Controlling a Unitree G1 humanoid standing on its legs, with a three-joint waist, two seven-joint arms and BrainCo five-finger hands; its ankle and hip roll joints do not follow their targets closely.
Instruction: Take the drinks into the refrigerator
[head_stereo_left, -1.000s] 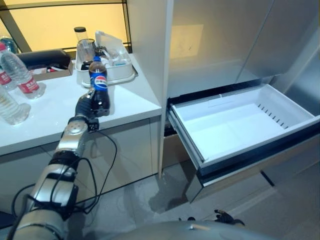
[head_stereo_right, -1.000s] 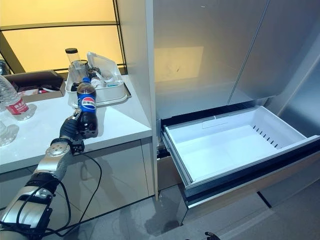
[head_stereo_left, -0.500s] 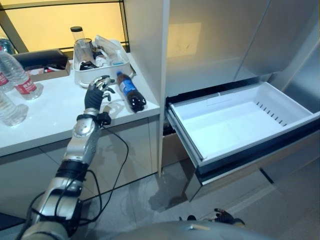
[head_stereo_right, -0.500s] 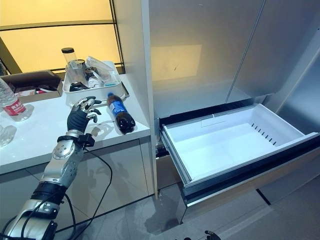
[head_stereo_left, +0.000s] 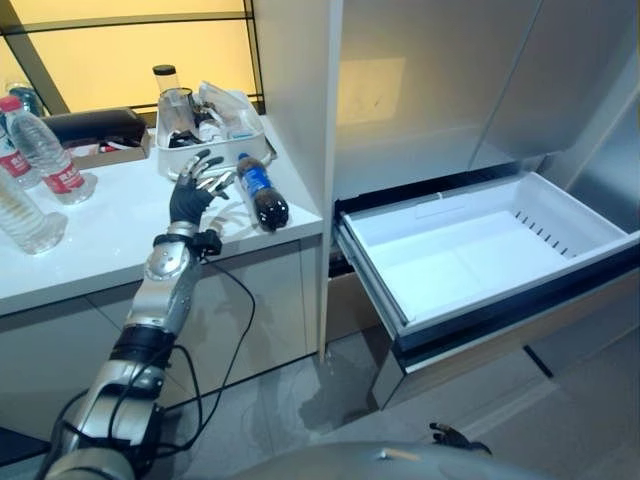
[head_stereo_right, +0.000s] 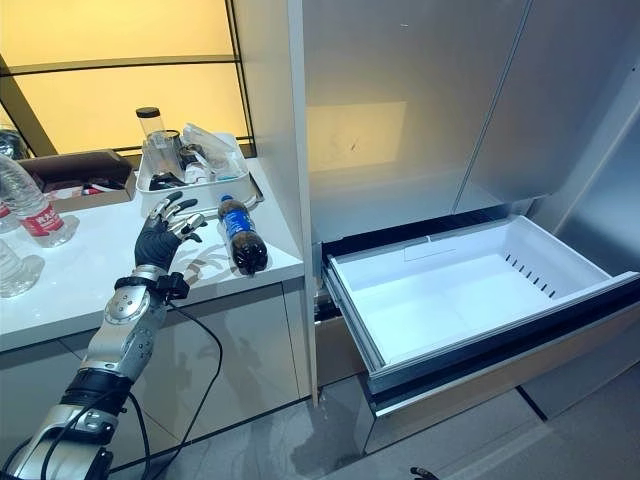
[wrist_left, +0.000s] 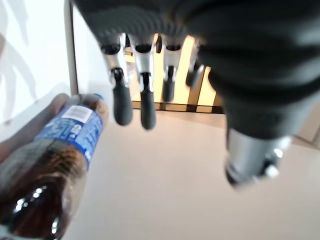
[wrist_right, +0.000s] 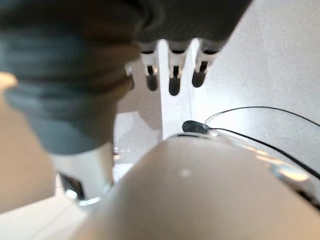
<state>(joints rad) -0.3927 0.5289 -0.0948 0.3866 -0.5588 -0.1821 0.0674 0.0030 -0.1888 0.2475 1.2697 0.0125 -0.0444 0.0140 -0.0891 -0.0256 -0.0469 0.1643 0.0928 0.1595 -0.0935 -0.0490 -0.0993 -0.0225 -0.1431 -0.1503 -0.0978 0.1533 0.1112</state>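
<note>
Lying Cola Bottle Beside a Half-Open Left Hand

Standing at the right of the scene, the refrigerator has its upper doors closed and its white drawer pulled out, with nothing inside it. To its left runs the white counter, which ends against a tall white panel beside the refrigerator. At the back of the counter sits a white tray that holds a blender jar and other small items too cluttered to tell apart. A dark case lies further left along the back edge, and clear water bottles with red labels stand upright at the counter's far left.

The cola bottle lies on its side near the counter's front right corner, its blue cap toward the tray and its dark base toward the edge. Just beside it, apart from it, the left hand is raised above the counter with its fingers half open and bent, holding nothing. The right hand appears in its own wrist view with straight, relaxed fingers, also holding nothing.
</note>
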